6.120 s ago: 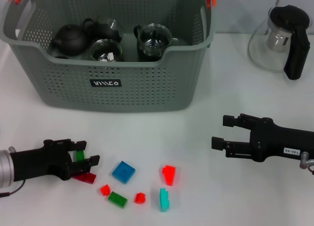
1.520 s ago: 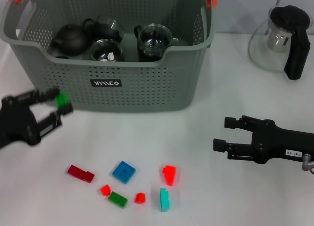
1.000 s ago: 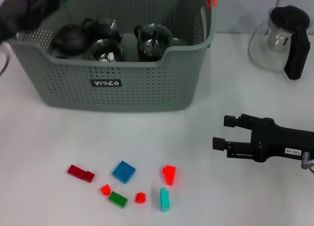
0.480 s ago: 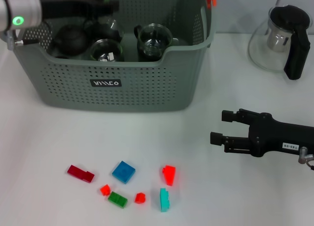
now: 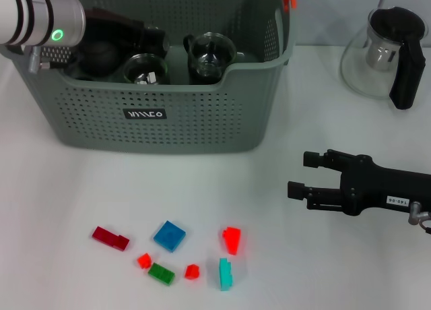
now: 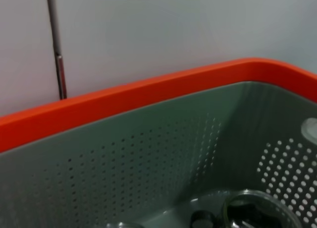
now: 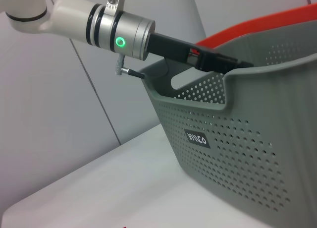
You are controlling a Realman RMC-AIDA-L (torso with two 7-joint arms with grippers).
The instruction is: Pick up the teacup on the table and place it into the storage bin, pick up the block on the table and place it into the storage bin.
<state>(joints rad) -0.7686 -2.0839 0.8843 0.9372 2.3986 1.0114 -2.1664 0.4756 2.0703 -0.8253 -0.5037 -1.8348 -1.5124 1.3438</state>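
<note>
Head view: left hand (image 5: 151, 39) inside storage bin (image 5: 175, 125) — grip unreadable; right hand (image 5: 300, 175) apart; left wrist view — perforated bin wall, orange rim, room wall behind, some glassware.

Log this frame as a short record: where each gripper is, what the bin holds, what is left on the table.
left gripper: inside the bin, over the teaware
right gripper: open, low over the table, right of the blocks
bin: dark teapot and glass cups
blocks on table: dark red, blue, red, teal, green, two small red
glass teapot: on the table, far right
</note>
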